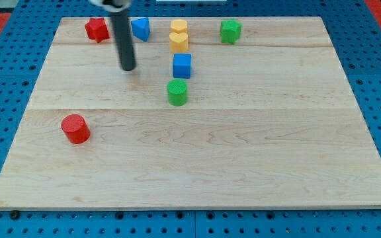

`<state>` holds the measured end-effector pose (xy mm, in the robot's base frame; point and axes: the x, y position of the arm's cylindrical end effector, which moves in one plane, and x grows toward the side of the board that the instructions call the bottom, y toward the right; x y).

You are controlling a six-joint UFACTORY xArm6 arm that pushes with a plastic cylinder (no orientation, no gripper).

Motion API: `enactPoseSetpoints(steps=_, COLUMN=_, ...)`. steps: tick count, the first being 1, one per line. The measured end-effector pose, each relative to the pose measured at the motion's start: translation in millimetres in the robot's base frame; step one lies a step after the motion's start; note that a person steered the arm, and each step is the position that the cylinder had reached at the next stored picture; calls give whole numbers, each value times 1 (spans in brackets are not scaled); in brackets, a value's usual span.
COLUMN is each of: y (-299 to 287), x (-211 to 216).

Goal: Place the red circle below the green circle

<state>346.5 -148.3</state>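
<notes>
The red circle [76, 128] lies at the view's left on the wooden board [243, 165]. The green circle [177, 92] lies near the board's middle, up and to the right of the red one. My tip [129, 67] is a dark rod's end, resting on the board above and to the right of the red circle and to the left of the green circle, touching neither.
Along the view's top lie a red star-like block [96, 29], a blue triangle-like block [141, 28], two yellow blocks [179, 28] [178, 41], and a green star-like block [230, 30]. A blue cube [182, 65] sits just above the green circle.
</notes>
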Motion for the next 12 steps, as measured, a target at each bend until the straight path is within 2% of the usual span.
enactPoseSetpoints(steps=2, y=-153, x=22)
enactPoseSetpoints(steps=3, y=-150, x=38)
enactPoseSetpoints(steps=4, y=-151, x=130)
enactPoseSetpoints(steps=5, y=-120, x=159)
enactPoseSetpoints(steps=11, y=46, x=142)
enactPoseSetpoints(steps=12, y=91, x=135)
